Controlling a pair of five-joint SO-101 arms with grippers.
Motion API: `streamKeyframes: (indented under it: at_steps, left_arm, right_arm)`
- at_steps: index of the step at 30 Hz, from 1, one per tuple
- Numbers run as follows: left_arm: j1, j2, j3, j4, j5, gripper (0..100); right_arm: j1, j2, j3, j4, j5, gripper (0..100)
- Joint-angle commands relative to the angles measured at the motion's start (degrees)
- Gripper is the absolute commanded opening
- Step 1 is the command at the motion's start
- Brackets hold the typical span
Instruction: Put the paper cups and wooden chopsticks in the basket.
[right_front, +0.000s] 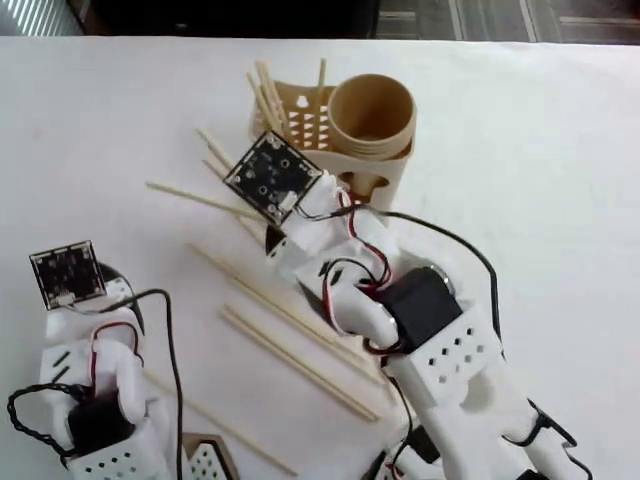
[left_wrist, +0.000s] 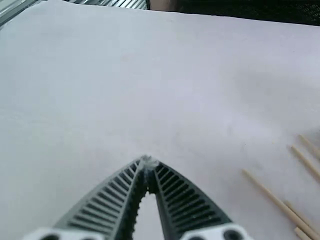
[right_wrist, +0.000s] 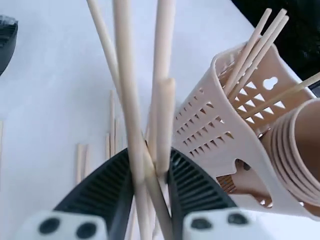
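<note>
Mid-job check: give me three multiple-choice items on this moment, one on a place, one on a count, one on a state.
1. Where is the stack of tan paper cups?
A) in the beige perforated plastic basket
B) loose on the table
C) in a gripper

2. How many grippers hold thin wooden chopsticks?
A) none
B) one
C) two

3. The left gripper is:
A) wide open
B) shut on a cup
C) shut and empty

Answers:
1 A: the cups stand inside the basket's rim.
2 B: the right gripper clamps a bundle of chopsticks beside the basket, and the left holds none.
3 C: its fingertips meet over the bare white table.
</note>
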Motion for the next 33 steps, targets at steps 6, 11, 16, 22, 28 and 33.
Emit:
streamKeyframes:
  at_steps: [6,11,16,22,28,33]
  left_arm:
    - [-0.4,-0.57,-0.26,-1.32,0.53,2]
    - [-0.4,-0.57,-0.26,-1.32,0.53,2]
    - [-0.31,-0.57,-0.26,-1.32,0.44,2]
    - [-0.31,-0.57,-0.26,-1.32,0.44,2]
    - [-0.22,-0.57,-0.26,-1.32,0.44,2]
    - [-0.22,-0.57,-0.26,-1.32,0.44,2]
  right_arm:
    - [1.01,-1.54,-2.64,-11.74,-0.35,1.9]
    - [1.01,-1.54,-2.64,-18.42,-0.44,1.9]
    - [1.1,-1.54,-2.73,-26.77,-0.44,1.9]
    - [4.26,-0.04,-3.25,-36.09,-0.44,1.9]
    - [4.7,7.69,-12.84,-36.53,-0.44,1.9]
    - [4.79,17.45,-23.74,-36.35,-0.44,1.9]
